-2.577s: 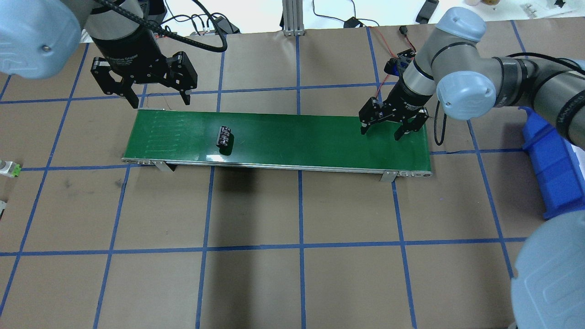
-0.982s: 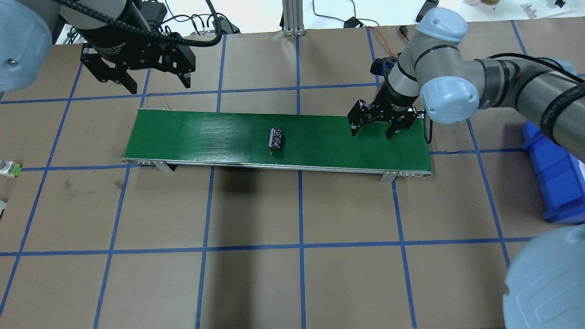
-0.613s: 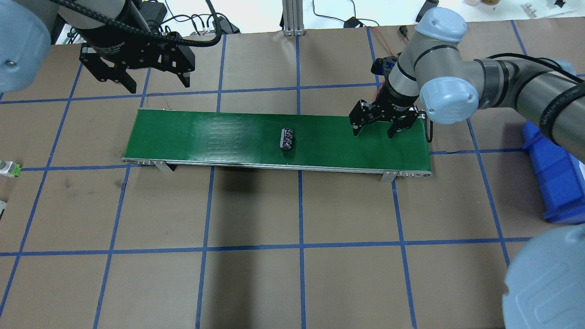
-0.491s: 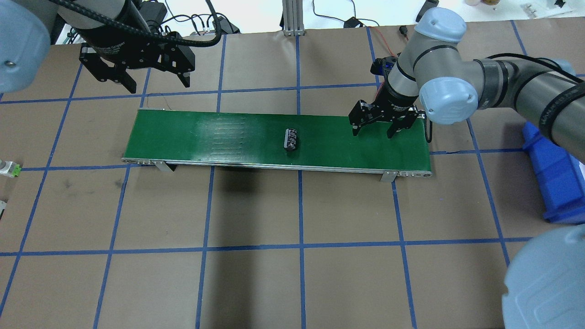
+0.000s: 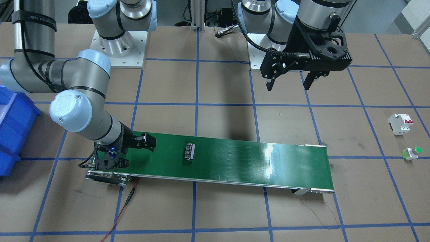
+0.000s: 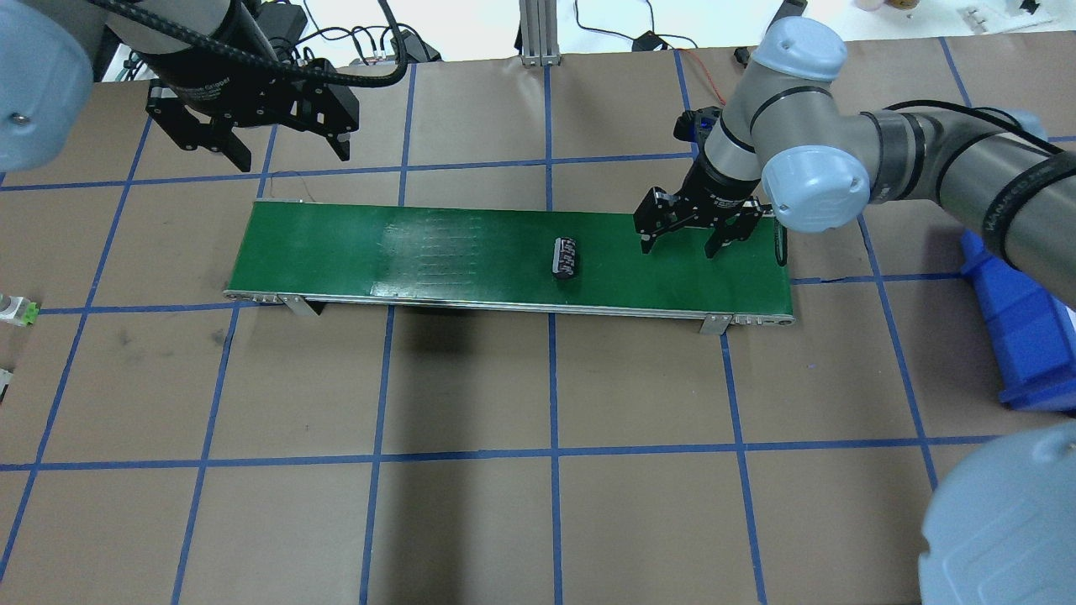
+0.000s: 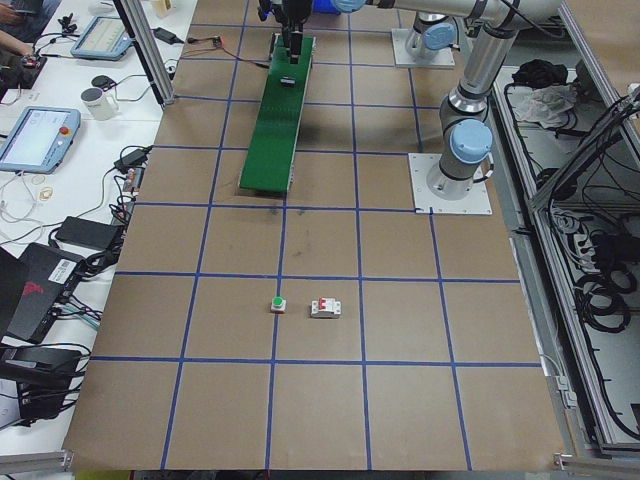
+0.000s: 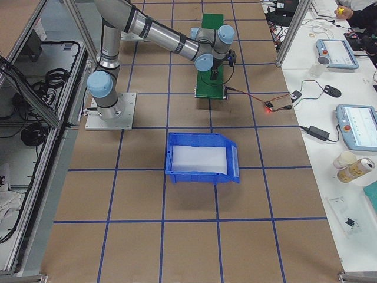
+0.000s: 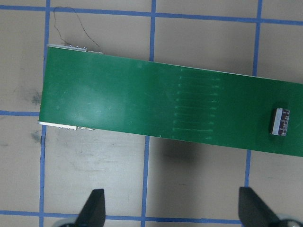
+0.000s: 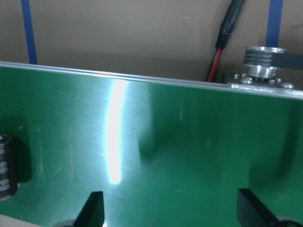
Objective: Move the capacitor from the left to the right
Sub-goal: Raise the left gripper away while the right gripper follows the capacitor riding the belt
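In the right wrist view, the right gripper's fingers (image 10: 94, 208) sit at the bottom of the frame, spread wide with nothing between them. The capacitor (image 10: 7, 165) only just shows at the lower left edge, apart from them, on the green belt (image 10: 189, 156). Beyond the belt's far rail, at the upper right, is a red-and-black cable (image 10: 222, 42).

In the overhead view the capacitor (image 6: 565, 256) lies on its side a little right of the frame's centre, its axis across the belt (image 6: 336, 252). Just right of it the right gripper (image 6: 677, 249) hangs low over the belt, open. Farther back, at the upper left, the left gripper (image 6: 294, 160) is also open and empty, off the belt.

I judge the part light and rigid. Its smooth round sleeve looks slippery and apt to roll along the belt. I would pinch it at mid-length across the curved sides, keeping the pads low so that it cannot squirt out. I would squeeze gently, since the sleeve could scuff.

The pale stripes on the capacitor are too small for me to read. White lettering on the left gripper's body seems to end in "Gripper". In the front-facing view the joint cap (image 5: 69, 109) at the left carries a round logo that I cannot read for certain.
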Robot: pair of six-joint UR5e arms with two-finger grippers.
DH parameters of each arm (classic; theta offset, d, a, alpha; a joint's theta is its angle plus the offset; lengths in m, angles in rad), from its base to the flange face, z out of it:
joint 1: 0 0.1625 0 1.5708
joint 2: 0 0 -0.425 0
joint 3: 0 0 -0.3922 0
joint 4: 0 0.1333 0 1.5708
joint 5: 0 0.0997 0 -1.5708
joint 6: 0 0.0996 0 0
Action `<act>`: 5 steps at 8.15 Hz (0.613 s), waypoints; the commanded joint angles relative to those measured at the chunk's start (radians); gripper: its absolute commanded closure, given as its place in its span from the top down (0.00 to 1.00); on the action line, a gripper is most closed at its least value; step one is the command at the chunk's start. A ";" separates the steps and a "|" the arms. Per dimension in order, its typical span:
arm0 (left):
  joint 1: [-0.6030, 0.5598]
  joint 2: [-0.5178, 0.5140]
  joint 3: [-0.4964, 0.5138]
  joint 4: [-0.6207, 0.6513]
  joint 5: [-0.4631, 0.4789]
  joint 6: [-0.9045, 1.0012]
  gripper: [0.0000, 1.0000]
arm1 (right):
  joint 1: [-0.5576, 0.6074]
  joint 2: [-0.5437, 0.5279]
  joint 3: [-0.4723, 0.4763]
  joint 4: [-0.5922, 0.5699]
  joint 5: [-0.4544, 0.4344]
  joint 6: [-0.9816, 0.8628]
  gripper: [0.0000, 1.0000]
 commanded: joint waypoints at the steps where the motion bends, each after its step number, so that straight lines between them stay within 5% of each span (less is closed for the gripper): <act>1: 0.000 -0.002 0.000 0.001 0.000 0.000 1.00 | 0.076 -0.009 -0.003 -0.005 -0.005 0.100 1.00; 5: 0.000 -0.002 -0.002 0.001 0.000 -0.001 1.00 | 0.119 -0.001 -0.011 -0.029 -0.005 0.186 1.00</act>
